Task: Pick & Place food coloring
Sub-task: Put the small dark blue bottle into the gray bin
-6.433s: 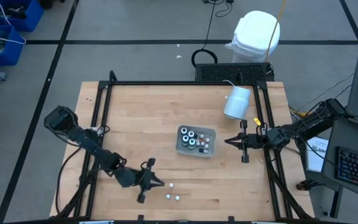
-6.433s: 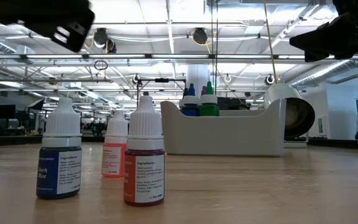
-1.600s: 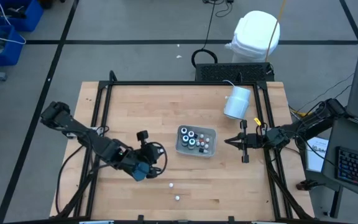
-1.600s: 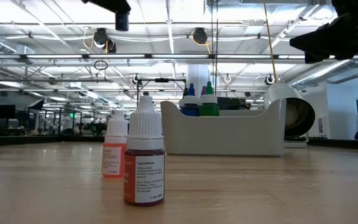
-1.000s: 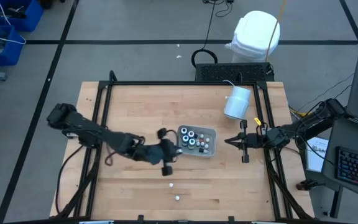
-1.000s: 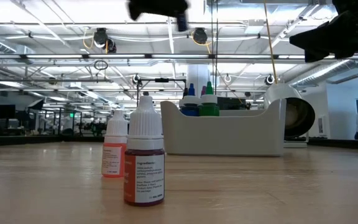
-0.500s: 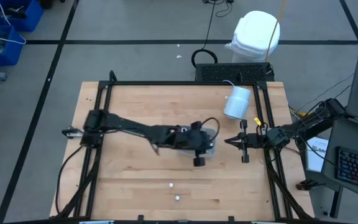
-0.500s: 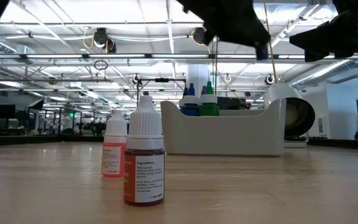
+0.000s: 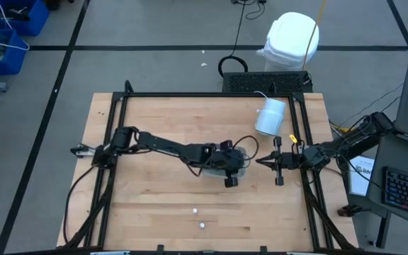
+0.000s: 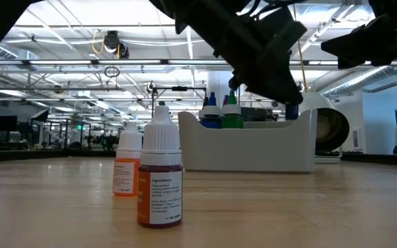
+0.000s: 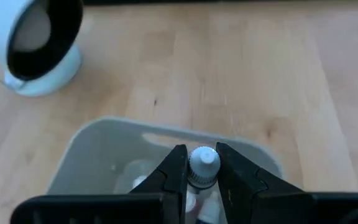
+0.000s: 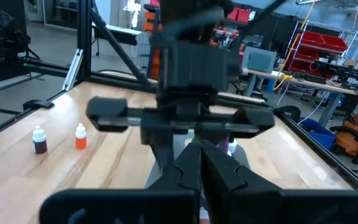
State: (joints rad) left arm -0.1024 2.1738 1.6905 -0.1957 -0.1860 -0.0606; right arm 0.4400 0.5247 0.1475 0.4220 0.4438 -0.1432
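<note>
At the lower middle of the high view, two tiny white-capped dropper bottles, one dark red (image 10: 160,178) and one orange (image 10: 126,165), are standing on the bare wooden worktop (image 9: 154,205), still waiting to be collected. Farther in, at the frame's centre, the left gripper (image 11: 201,167) is hovering over the light grey rectangular plastic tray (image 11: 98,149), its jaws pinching a small white-capped food coloring bottle (image 11: 203,164) by the neck, held cap-forward above the bottles already standing inside. The step in hand looks like the drop into the tray. To do it well, the arm should be lowering until the bottle's base is sitting in a free gap between the others, well inside the wall, before the jaws are parting; a release from this height risks a bounce or toppled neighbours. Right of the tray, the right gripper (image 9: 276,163) is waiting with its jaws pressed together, holding nothing. Beyond, toward the upper right, a big white cylinder (image 9: 270,117) is lying on its side.
</note>
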